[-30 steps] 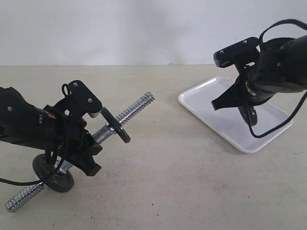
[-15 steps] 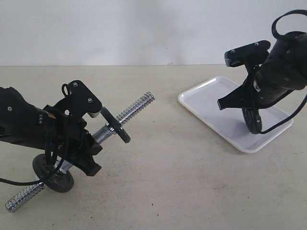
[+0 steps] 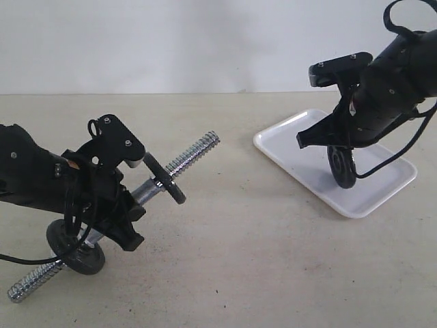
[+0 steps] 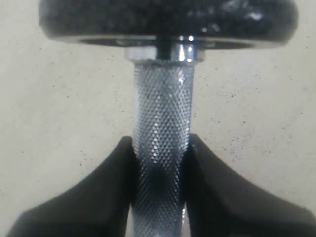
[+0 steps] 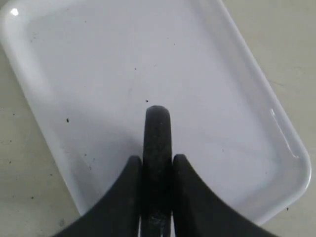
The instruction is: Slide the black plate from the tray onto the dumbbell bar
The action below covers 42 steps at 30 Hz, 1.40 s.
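My right gripper (image 3: 340, 154) is shut on the black plate (image 3: 341, 167), which hangs edge-on just over the white tray (image 3: 298, 145). In the right wrist view the plate (image 5: 157, 129) stands upright between the fingers of the right gripper (image 5: 157, 159), above the tray (image 5: 113, 64). On the left, my left gripper (image 3: 130, 222) is shut on the dumbbell bar (image 3: 193, 154). The bar tilts up to the right with its threaded end bare. Two black discs sit on it, one (image 3: 164, 178) above the grip and one (image 3: 75, 249) resting on the table. The left wrist view shows the left gripper (image 4: 160, 148) on the knurled bar (image 4: 160, 108).
The tray lies at the right on a beige table (image 3: 259, 260), with a white wall (image 3: 205, 41) behind. The bar's lower threaded end (image 3: 27, 285) touches the table near the front left. Cables loop around both arms.
The right gripper has turned and shifted slightly left over the tray with the black plate in it. The left arm and the bar have stayed still.
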Each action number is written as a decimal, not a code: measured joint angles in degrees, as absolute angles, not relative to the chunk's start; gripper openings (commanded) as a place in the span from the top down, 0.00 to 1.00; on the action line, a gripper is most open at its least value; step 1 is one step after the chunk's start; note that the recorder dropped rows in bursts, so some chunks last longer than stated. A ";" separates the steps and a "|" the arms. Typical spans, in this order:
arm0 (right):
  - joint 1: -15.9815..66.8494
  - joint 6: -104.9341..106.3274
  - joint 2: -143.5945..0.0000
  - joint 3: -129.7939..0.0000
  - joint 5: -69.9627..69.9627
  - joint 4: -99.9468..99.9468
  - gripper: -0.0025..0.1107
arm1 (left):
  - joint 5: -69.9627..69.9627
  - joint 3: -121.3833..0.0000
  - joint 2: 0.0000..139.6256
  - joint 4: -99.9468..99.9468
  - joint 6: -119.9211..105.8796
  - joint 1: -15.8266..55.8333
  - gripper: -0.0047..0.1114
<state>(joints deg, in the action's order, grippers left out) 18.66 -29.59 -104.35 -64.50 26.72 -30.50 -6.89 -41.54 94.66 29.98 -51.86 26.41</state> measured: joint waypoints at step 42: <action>18.66 -12.87 -106.35 -70.72 35.37 -17.44 0.98 | -6.89 -41.54 94.66 29.98 -51.97 26.41 0.92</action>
<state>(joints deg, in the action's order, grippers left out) 18.66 -12.87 -106.35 -70.72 35.37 -17.44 -6.89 -41.54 94.66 29.98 -51.97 26.41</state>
